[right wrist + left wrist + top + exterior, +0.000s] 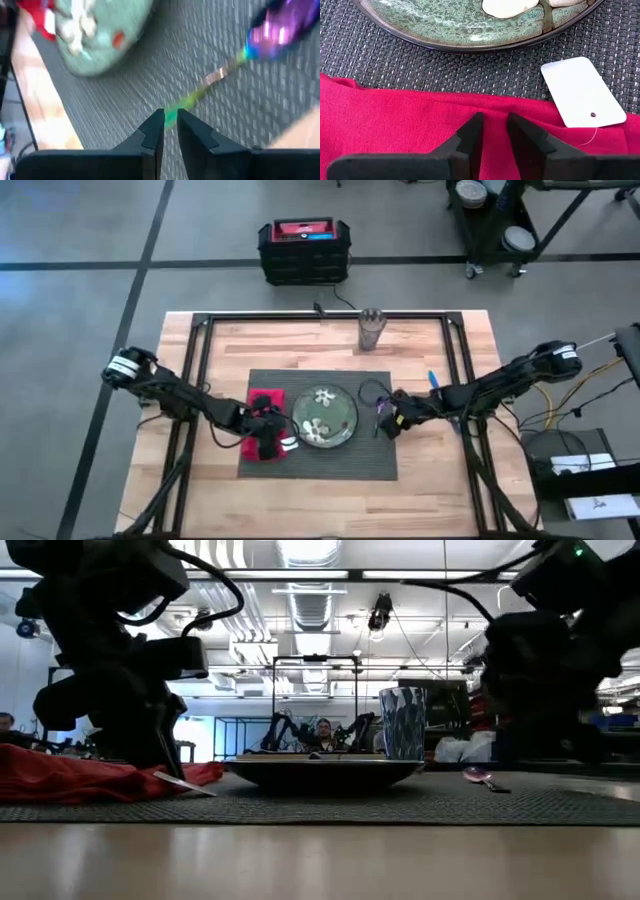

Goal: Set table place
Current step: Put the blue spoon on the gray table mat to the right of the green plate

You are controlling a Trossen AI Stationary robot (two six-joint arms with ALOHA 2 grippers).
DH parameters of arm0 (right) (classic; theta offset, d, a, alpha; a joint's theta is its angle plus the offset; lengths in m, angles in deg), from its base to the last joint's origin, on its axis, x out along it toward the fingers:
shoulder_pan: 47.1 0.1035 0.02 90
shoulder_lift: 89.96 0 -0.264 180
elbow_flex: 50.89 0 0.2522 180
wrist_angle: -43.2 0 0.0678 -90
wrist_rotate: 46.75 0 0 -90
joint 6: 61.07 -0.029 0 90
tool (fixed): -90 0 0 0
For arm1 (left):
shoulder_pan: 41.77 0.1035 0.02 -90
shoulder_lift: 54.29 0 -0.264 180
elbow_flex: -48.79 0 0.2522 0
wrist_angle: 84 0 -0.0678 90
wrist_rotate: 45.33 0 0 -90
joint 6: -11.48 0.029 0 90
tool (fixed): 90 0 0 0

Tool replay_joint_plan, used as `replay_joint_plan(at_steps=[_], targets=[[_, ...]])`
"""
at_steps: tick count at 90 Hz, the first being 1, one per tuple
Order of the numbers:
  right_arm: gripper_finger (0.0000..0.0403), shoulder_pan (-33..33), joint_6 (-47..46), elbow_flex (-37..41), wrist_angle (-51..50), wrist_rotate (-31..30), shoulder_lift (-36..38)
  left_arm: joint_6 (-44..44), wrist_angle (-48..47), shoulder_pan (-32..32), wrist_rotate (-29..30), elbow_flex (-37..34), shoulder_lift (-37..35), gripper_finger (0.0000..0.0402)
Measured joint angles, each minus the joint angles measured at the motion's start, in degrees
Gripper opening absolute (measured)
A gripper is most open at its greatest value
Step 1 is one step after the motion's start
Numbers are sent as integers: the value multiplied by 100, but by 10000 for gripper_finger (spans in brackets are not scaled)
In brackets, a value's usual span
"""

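Place setting at centre frame of the high view. The dark ribbed placemat [320, 465] lies on the wooden table [420, 340]; the green plate [325, 418] sits at its middle, the red napkin [262, 425] on its left edge, touching or just beside the plate rim. A white tag [582, 92] rests on the napkin's edge. A glass [371, 328] stands well apart, at upper centre of the table, and a blue utensil [433, 379] lies off the mat to the right.

The right gripper [171, 125] is closed above the handle of an iridescent spoon [235, 65], whose purple bowl lies on the mat right of the plate. The left gripper [492, 132] presses onto the napkin with its fingers nearly together; whether it pinches cloth cannot be told.

Risk, as judged: the thin handle may pivot between the jaws and land skewed; a dragged napkin could nudge the plate.

Both arms reach inward from the table's side edges, wrists low over the mat.
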Motion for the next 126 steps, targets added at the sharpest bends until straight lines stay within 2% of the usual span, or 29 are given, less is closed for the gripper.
replay_joint_plan(at_steps=[19, 48, 75, 92, 105, 116, 126], targets=[[22, 108, 430, -224, 81, 49, -540, -2, -7, 2, 0, 0, -2, 77], [13, 166, 599, -463, 144, 50, -1175, -2, -13, 2, -2, 2, -2, 77], [13, 160, 740, -475, -107, 253, -1163, -2, -20, 1, -2, 2, -4, 77], [13, 164, 776, -442, -396, 394, -849, -2, -20, 2, -2, 2, -4, 77], [14, 164, 916, -511, -330, 382, -557, -2, -20, 0, -2, 2, -4, 77], [14, 164, 1172, -580, -343, 349, -603, -2, -20, 2, -2, 2, -4, 77], [14, 164, 1271, -643, -784, 311, -650, -4, -20, 2, -2, 2, -4, 77]])
